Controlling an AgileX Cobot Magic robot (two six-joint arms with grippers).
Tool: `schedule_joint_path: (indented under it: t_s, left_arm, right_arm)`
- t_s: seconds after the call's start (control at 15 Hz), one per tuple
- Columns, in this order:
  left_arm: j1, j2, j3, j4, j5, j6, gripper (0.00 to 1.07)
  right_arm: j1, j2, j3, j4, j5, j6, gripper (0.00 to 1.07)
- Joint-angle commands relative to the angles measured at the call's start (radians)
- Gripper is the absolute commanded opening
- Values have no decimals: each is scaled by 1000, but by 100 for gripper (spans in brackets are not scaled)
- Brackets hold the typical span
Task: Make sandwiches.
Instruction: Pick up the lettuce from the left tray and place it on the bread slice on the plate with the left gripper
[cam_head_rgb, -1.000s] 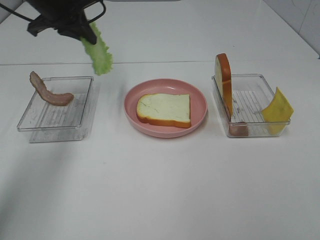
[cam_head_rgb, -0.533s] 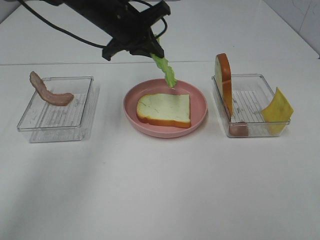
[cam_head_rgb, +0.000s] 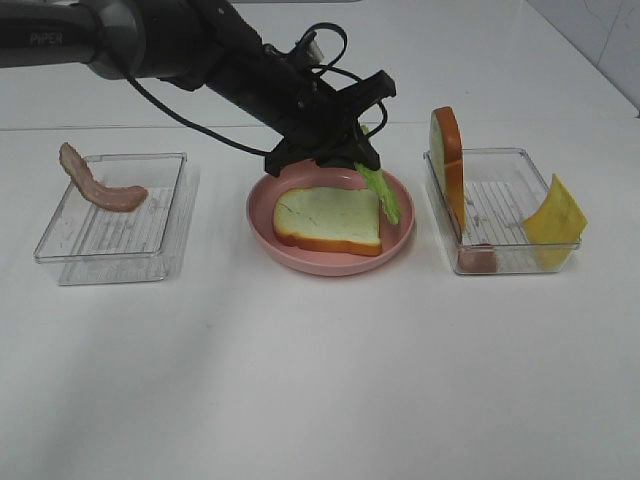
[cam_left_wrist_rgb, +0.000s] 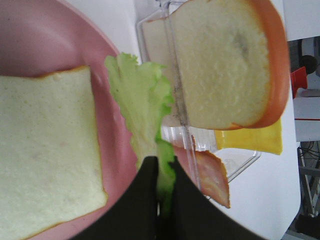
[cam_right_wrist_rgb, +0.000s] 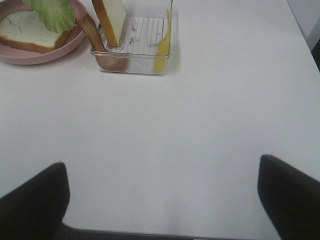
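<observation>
A white bread slice (cam_head_rgb: 330, 220) with orange-brown crust lies flat on the round pink plate (cam_head_rgb: 330, 265). My left gripper (cam_head_rgb: 352, 152) reaches over the plate's far right side, shut on the stem of a green lettuce leaf (cam_head_rgb: 381, 195). The leaf hangs down beside the slice's right edge. In the left wrist view the lettuce (cam_left_wrist_rgb: 140, 100) sits pinched in the gripper (cam_left_wrist_rgb: 160, 172), next to the bread slice (cam_left_wrist_rgb: 45, 160). My right gripper (cam_right_wrist_rgb: 161, 165) stands open over bare table, nothing between its fingers.
The clear right tray (cam_head_rgb: 500, 265) holds an upright bread slice (cam_head_rgb: 447, 165), a yellow cheese square (cam_head_rgb: 555, 212) and a bacon strip (cam_head_rgb: 478, 260). The clear left tray (cam_head_rgb: 110, 255) holds another bacon strip (cam_head_rgb: 100, 185). White table extends in front.
My left gripper has carried the lettuce rightward from above the left tray to the plate and lowered it beside the bread slice. The right gripper has not moved.
</observation>
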Motion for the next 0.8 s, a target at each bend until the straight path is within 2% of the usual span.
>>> schedule_joint_path:
  t_s: [0.07, 0.27, 0.6, 0.8]
  left_arm:
    - [4, 22, -8, 1, 25, 34, 0]
    - [4, 22, -8, 92, 39, 23, 0]
    - [4, 22, -8, 290, 38, -77, 0]
    - [4, 22, -8, 310, 31, -77, 8]
  right_arm:
    - [-6, -30, 2, 0, -5, -7, 99]
    - [-6, -30, 2, 0, -5, -7, 99]
    - [-6, -30, 2, 0, -5, -7, 99]
    - [-6, -30, 2, 0, -5, -7, 99]
